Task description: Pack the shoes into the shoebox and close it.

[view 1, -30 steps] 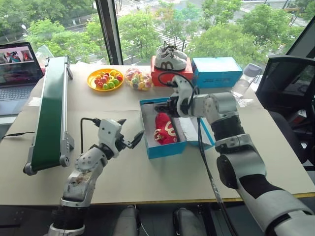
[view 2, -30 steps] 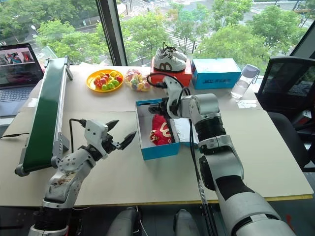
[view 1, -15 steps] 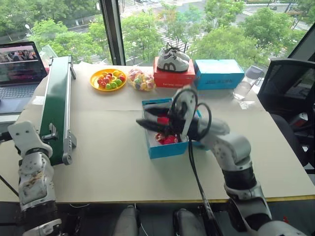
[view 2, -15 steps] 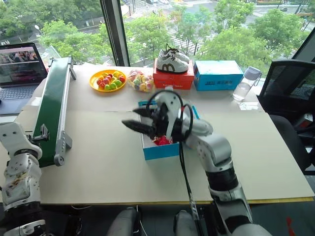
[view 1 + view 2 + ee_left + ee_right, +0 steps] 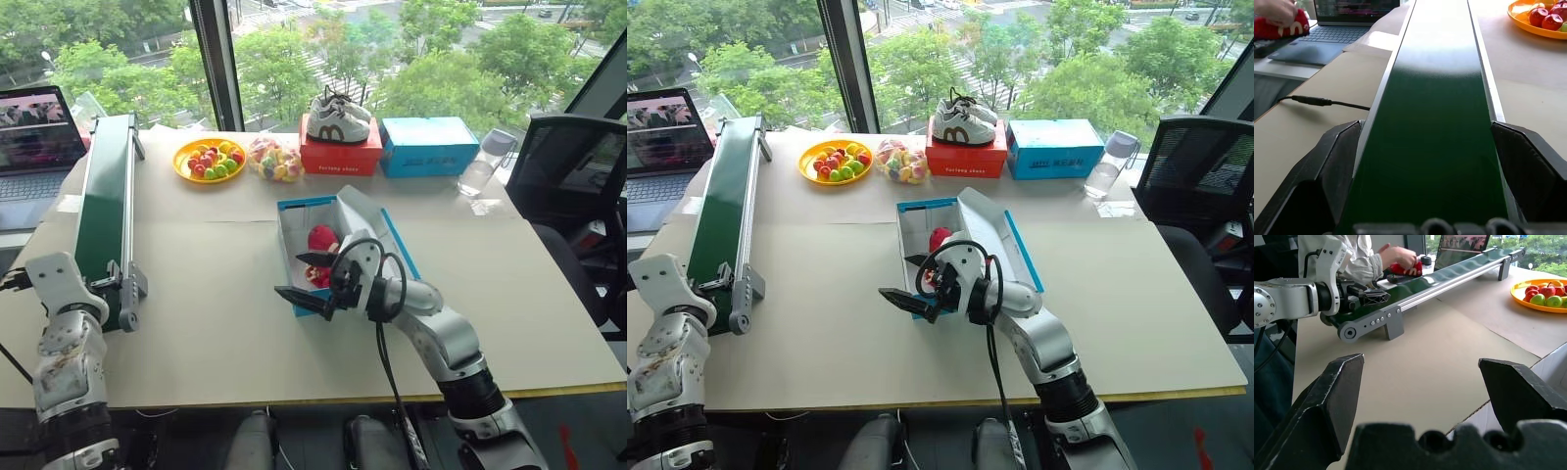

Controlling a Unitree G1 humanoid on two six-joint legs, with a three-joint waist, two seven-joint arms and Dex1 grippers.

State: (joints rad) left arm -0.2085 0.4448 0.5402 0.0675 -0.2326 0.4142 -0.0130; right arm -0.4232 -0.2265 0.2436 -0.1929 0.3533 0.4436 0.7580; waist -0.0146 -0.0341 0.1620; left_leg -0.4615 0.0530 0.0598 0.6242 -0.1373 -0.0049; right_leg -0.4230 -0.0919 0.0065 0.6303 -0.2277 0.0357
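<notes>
Inside shoebox [image 5: 306,299]; one red shoe [image 5: 321,240]

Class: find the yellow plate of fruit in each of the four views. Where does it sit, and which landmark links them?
Left eye view: yellow plate at the far side of the table, just right of the green conveyor.
Right eye view: same place, right of the conveyor's far end.
Left wrist view: its rim on the table beside the belt, farther along.
Right wrist view: on the table, this side of the conveyor.
Shared landmark: the green conveyor.
</notes>
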